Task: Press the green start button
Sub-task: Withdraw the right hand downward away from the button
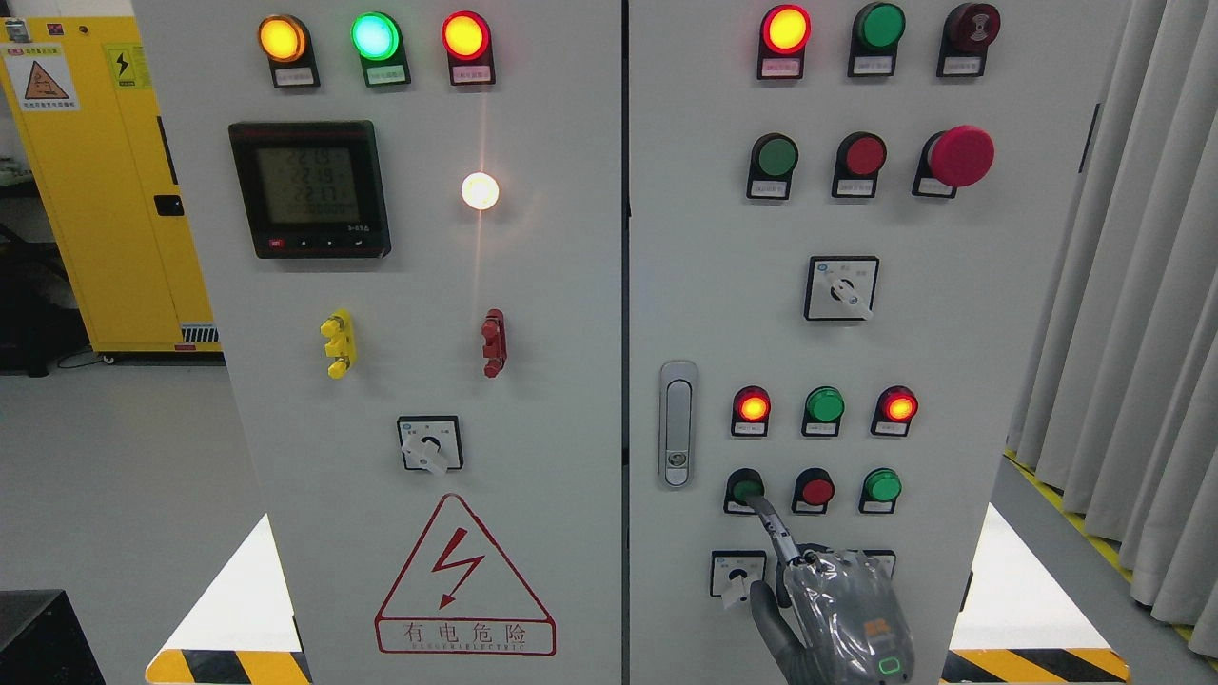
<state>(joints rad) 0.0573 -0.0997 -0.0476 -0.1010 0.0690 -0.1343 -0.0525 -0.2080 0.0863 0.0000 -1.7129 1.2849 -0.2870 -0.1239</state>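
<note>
The green start button (745,485) is the leftmost of three push buttons in the lower row on the right cabinet door (952,333). My right hand (775,547) comes up from the bottom edge, wrapped in clear plastic. Its index finger (773,528) is stretched out and its tip touches the green button's lower edge. The thumb (764,609) sticks out to the left and the other fingers are curled in. The hand holds nothing. The left arm is out of view.
A red button (815,491) and a second green button (882,486) sit to the right of the pressed one. Indicator lamps (824,406) are above, a selector switch (737,574) below, and the door handle (677,423) to the left. Grey curtains (1123,285) hang at the right.
</note>
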